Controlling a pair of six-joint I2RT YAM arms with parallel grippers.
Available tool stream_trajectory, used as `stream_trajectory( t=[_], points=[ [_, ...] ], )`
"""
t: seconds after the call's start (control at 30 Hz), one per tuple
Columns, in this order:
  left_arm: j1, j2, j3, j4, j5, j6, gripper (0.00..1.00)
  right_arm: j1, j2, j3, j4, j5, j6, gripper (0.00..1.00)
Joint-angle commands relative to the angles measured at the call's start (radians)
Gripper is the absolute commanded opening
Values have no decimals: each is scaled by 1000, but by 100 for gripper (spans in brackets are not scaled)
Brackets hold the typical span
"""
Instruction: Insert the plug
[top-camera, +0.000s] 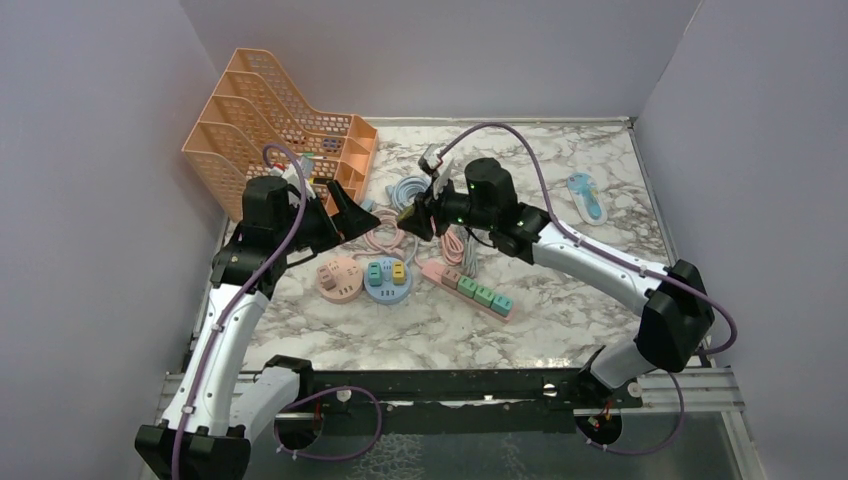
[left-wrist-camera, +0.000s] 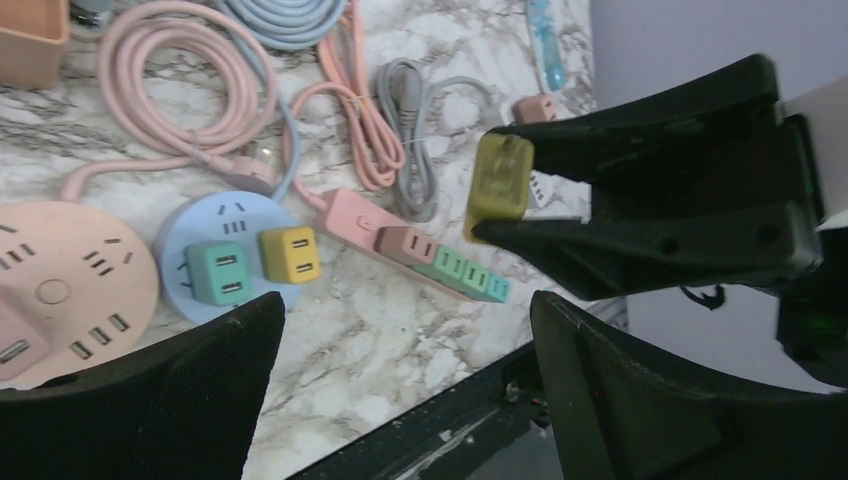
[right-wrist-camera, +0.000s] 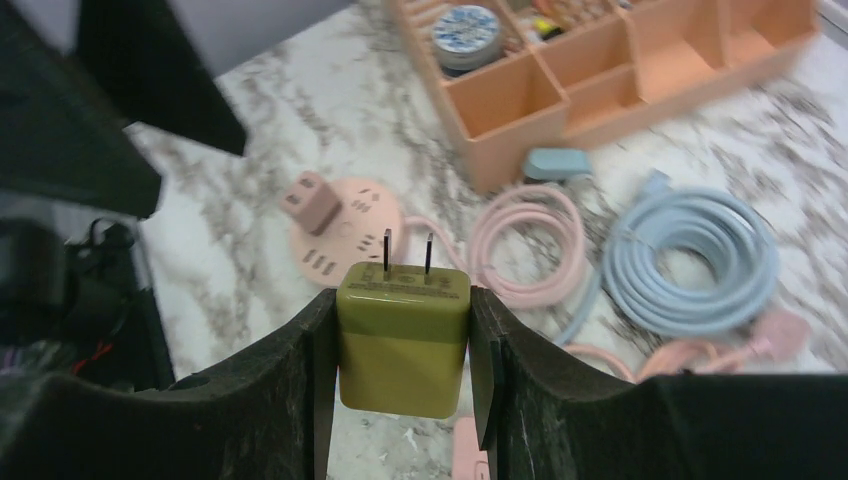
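R pincer (right-wrist-camera: 400, 300) is closed partway onto the olive plug (right-wrist-camera: 403, 350), one finger flat on each side of its body. The 2 prongs stick out past the fingertips, along the pincer's own axis. Plug hangs in the air over mid-desk (top-camera: 560, 320), above the cable coils (top-camera: 385, 235), well apart from any socket.

Prongs aim toward the desk's left side and a bit down. In the right wrist view the pink round strip (right-wrist-camera: 335, 225) sits straight ahead of them. Blue round strip (top-camera: 387, 280) & long pink strip (top-camera: 470, 287) lie nearer the near edge.

L pincer (top-camera: 345, 212) gapes wide, empty, facing the plug from just beside it. R arm holds the plug out for L to take. L then prob needs the prongs tipped vertical over a free slot pair.
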Motion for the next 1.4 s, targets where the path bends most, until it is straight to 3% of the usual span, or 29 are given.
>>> stream_trajectory(
  t=[0.0,0.13,0.27,0.5,0.8,1.1,1.37],
  points=[
    [2,-13,19,71,159,-121,95,5,-29,-50,116,-404,-135,23],
    [0,-38,-34,111,208,-159,93,5,-61,-107,229,-515,-106,23],
    [-1,-105,-87,191,191,-172,90,5,-31,-49,234,-428,102,23],
    [-1,-296,-234,429,35,-166,87,5,-10,-42,190,-100,872,23],
    [-1,-324,-342,631,-21,-145,80,12,69,76,-57,23,1432,23],
    [-58,-252,-391,685,-128,-137,77,26,130,233,-359,186,1659,23],
    [-279,-145,-371,736,-379,-68,70,25,216,343,-507,157,1733,19]
  ],
)
